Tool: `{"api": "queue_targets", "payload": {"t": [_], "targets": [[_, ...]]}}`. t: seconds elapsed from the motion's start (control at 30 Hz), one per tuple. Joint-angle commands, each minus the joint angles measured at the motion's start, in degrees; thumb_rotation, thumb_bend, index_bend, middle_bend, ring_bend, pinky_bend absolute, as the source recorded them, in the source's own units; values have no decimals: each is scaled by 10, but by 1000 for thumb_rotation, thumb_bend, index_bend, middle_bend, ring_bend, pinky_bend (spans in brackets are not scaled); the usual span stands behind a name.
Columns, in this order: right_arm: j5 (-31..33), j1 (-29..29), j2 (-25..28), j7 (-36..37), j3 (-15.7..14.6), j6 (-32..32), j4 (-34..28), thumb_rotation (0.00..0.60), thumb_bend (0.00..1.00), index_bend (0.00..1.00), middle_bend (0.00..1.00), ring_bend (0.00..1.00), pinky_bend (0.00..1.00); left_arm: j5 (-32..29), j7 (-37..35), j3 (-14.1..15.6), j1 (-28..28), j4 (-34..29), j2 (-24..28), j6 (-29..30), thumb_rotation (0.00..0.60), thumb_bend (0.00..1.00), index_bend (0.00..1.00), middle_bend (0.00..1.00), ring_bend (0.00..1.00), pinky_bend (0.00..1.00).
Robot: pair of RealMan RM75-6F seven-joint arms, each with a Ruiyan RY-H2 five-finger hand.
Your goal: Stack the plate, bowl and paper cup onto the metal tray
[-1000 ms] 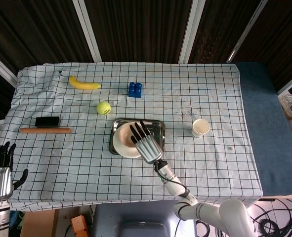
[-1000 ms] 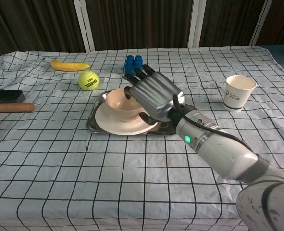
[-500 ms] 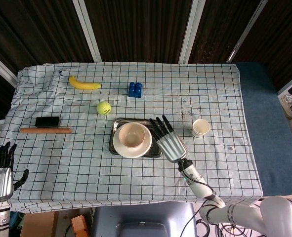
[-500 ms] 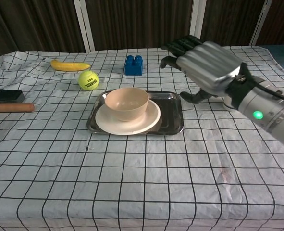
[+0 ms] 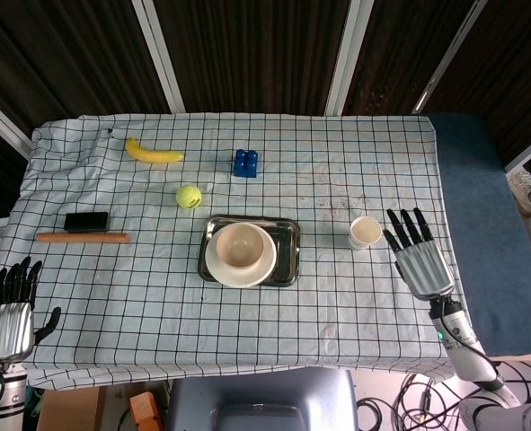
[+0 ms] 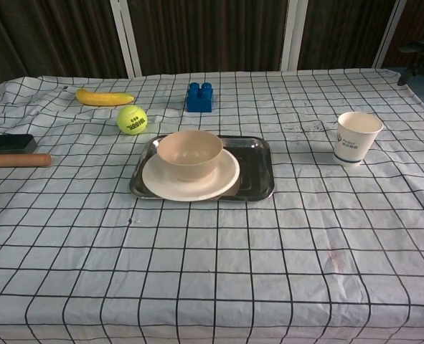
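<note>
the right hand hovers just right of the paper cup, fingers spread, grasping nothing; the left hand hangs off the tabletop's near left edge, released too; the bowl sits in the plate on the metal tray; the cup stands upright, well right of the tray.

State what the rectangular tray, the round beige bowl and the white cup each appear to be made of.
Rectangular tray: polished metal, judging by its mirror-like reflections. Round beige bowl: matte, probably plastic or ceramic; unclear which. White cup: likely paper, with a thin rolled rim and printed mark.
</note>
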Motion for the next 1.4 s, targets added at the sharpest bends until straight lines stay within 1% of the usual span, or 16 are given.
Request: {"api": "queue_targets", "payload": {"t": [0.03,0.17,0.23,0.37,0.47,0.57,0.67,0.77,0.87,0.97,1.17,1.3,1.4], "targets": [[12,0,-23,30,4,-17,48,600,249,253,5,0,0,0,-1,0,-1,2,-1,-2,600,305,0,0,0,0],[34,14,-67,61,21,-53,111,600,243,263,5,0,0,0,-1,0,-3,4,-3,-4,600,304,0,0,0,0],[46,27,-97,74,31,-76,154,600,243,267,5,0,0,0,1,1,-3,5,-4,-5,600,305,0,0,0,0],[59,50,-140,82,46,-109,212,600,243,282,6,0,0,-2,4,1,-4,7,-6,-6,600,304,0,0,0,0],[60,62,-165,87,51,-119,240,600,243,295,6,0,0,-3,5,-1,-4,9,-7,-5,600,303,0,0,0,0],[54,68,-180,90,50,-120,258,600,243,311,6,0,0,-4,3,-2,-3,10,-7,-2,600,303,0,0,0,0],[50,71,-190,90,49,-122,273,600,243,353,3,0,0,-5,3,-3,-3,12,-8,-2,600,304,0,0,0,0],[49,74,-199,95,50,-125,287,600,249,435,0,0,0,-6,2,-3,-3,13,-8,-3,600,303,0,0,0,0],[44,76,-206,105,50,-121,304,600,286,499,2,0,0,-7,3,-4,-3,13,-8,-2,600,303,0,0,0,0],[44,77,-212,113,51,-122,318,600,350,556,13,0,0,-7,3,-4,-3,14,-9,-2,600,302,0,0,0,0],[44,80,-222,130,54,-126,342,600,458,597,28,0,0,-6,5,-3,-3,15,-9,-2,600,302,0,0,0,0],[37,80,-219,140,54,-117,338,600,466,598,28,0,0,-7,4,-2,-3,15,-9,-2,600,302,0,0,0,0],[28,79,-208,141,57,-101,317,600,467,597,28,0,0,-6,4,-1,-3,15,-9,-3,600,302,0,0,0,0]]}}
